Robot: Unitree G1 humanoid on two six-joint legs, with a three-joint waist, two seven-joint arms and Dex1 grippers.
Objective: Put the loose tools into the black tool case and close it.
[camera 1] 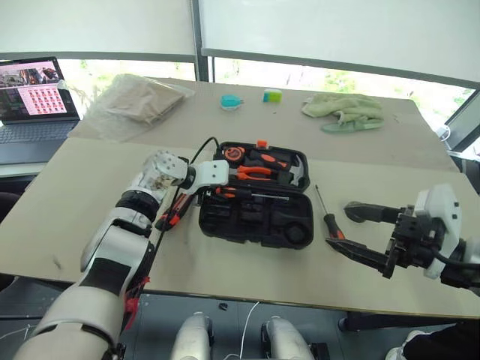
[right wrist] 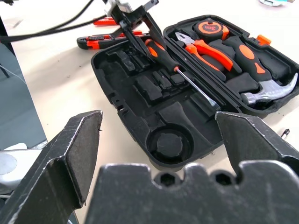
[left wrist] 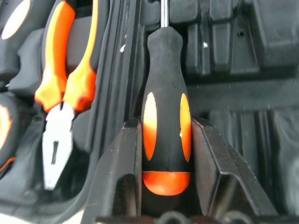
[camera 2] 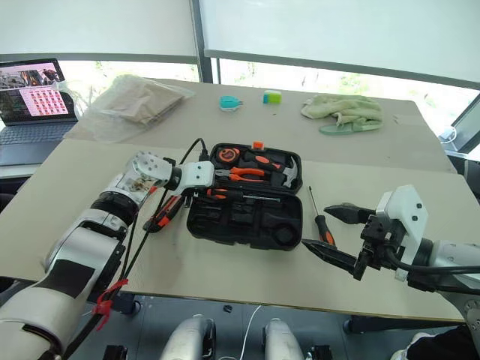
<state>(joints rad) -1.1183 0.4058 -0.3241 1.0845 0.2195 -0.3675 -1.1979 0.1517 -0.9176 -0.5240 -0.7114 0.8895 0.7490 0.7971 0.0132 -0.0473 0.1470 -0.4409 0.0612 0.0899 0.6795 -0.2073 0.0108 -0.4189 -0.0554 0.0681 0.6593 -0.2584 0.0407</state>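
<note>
A: Nearest you, your right hand (camera 2: 336, 234) is hanging released over the bench, fingers spread wide, holding nothing. Just beyond it one slim orange-and-black-handled screwdriver (camera 1: 326, 214) is lying loose on the bench, beside the right end of the black moulded plastic tool case (camera 1: 255, 201).

B: How is that one going to handle?

A: I'm judging it light and stiff, with a thin steel shaft that will roll and slip. You're better off taking it across the fat rubbery handle, not the shaft.

B: And the left hand?

A: Your left hand (left wrist: 166, 154) is sitting at the case's left end with a second screwdriver's (left wrist: 165, 116) handle between its fingers. The fingers are flanking the handle closely, but whether they're gripping or already letting go I cannot tell. That screwdriver is lying along the case's middle ridge, shaft pointing away down the case.

B: Anything else loose?

A: Left of the case, an orange-and-black utility knife (right wrist: 105, 40) is lying on the bench, with another orange-and-black tool (right wrist: 106, 21) just past it. The knife looks chunkier; take it mid-body. The case itself is standing open, rigid, light-looking; press the lid near the small orange latch (camera 1: 262, 143) when closing.
</note>
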